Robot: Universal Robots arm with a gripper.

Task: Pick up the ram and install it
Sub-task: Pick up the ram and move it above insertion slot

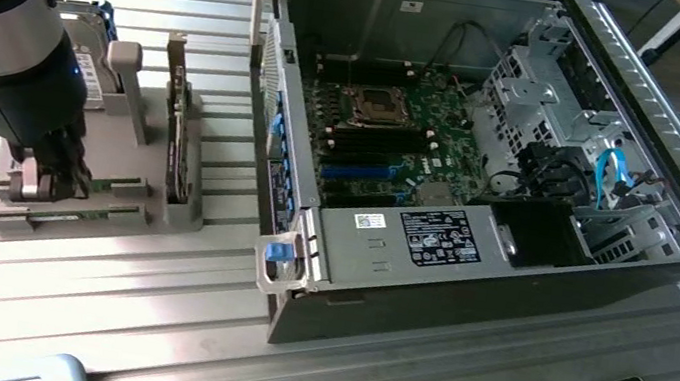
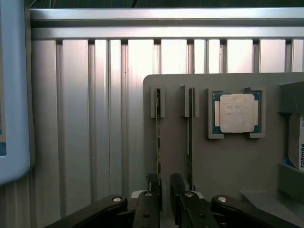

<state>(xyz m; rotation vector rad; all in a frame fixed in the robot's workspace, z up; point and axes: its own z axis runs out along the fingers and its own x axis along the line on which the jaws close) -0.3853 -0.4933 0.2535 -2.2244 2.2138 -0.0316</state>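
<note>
The tool (image 2: 165, 181) hangs open and empty at the near end of the ram (image 2: 157, 137), which stands on edge in a grey holder (image 2: 228, 161) on the bench (image 2: 85, 118). Likely light, stiff and fragile; pinch its flat faces.

Lab workbench, slatted metal table (image 1: 161, 305), opened computer case (image 1: 432, 300) (motherboard (image 1: 388, 137) exposed)

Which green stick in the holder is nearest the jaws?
The ram, the stick farther from the square processor; the other stick stands right beside that processor.
</note>
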